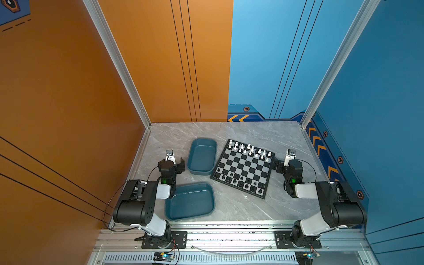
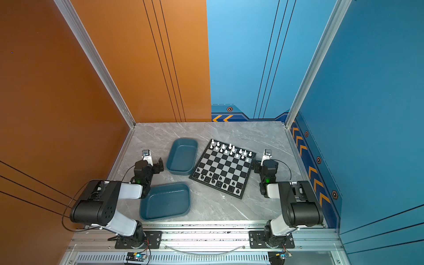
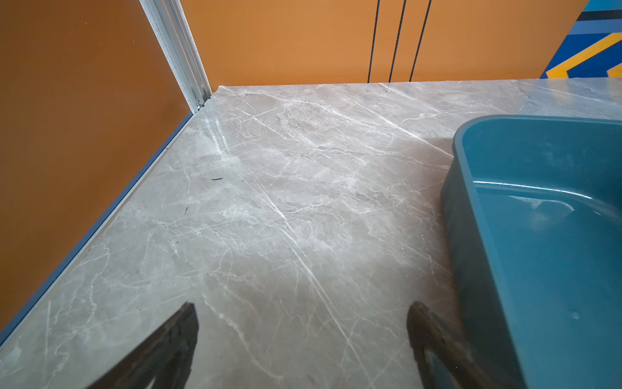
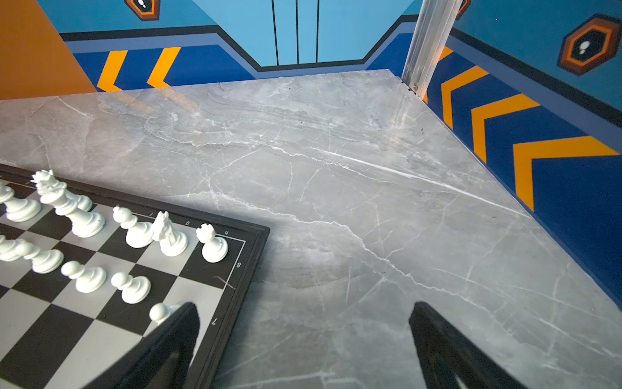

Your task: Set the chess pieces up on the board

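While on board, chess pieces upright

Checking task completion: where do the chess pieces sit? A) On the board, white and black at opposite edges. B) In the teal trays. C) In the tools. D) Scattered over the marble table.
A: the white pieces and black pieces stand along opposite edges of the board.

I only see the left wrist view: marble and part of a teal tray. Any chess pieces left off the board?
Observer: None visible; the far teal tray and near teal tray both look empty.
Operator: Board state?
Observer: On the board, white pieces stand in the two far rows, black pieces in the two near rows.
Operator: Right arm?
Observer: The right end effector is open and empty beside the board's white-side corner.
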You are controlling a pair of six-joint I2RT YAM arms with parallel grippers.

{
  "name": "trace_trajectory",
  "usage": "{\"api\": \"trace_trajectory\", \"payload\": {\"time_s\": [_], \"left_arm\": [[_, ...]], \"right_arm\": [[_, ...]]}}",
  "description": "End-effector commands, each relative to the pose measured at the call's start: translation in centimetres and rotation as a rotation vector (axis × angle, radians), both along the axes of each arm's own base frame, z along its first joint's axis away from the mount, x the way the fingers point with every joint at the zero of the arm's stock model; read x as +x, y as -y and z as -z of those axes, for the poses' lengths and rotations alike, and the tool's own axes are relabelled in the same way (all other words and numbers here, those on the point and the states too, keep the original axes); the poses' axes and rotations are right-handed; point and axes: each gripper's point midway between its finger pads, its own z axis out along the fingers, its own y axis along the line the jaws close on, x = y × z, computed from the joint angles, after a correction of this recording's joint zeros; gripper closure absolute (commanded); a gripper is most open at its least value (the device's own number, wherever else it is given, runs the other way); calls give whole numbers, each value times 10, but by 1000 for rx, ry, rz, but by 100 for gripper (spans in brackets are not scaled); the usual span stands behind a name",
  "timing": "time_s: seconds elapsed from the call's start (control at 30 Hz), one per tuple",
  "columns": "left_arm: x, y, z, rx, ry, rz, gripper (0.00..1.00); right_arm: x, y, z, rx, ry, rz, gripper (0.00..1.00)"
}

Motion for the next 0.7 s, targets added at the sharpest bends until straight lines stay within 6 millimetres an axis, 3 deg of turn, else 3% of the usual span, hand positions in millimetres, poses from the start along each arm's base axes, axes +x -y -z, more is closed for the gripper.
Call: {"api": "trace_trajectory", "payload": {"time_s": [0.0, 0.67], "left_arm": [[2, -1, -2, 21, 7, -8, 2], [2, -1, -2, 21, 7, -8, 2]], "right_arm": [[3, 2, -7, -21, 21, 10, 0], [4, 2, -7, -15, 19, 7, 0]]}}
